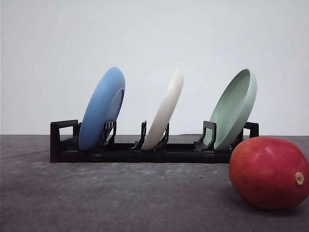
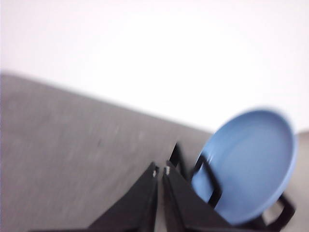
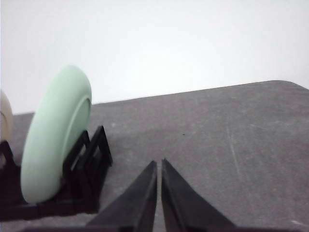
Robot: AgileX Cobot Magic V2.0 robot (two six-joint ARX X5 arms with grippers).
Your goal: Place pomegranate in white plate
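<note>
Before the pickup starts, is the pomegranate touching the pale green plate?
Cannot tell. In the front view the pomegranate overlaps the rack below the pale green plate, looking nearer the camera; no gap shows plainly.

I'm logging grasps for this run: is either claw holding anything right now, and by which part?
Nothing is held. The left claw and right claw are both shut on nothing; the pomegranate lies free on the table.

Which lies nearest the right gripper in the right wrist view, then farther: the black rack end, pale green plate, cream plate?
From the right gripper:
1. Black plastic rack's end bracket, beside it.
2. Pale green round plate, standing in that end slot.
3. Cream white plate, beyond it, at the frame edge.
</note>
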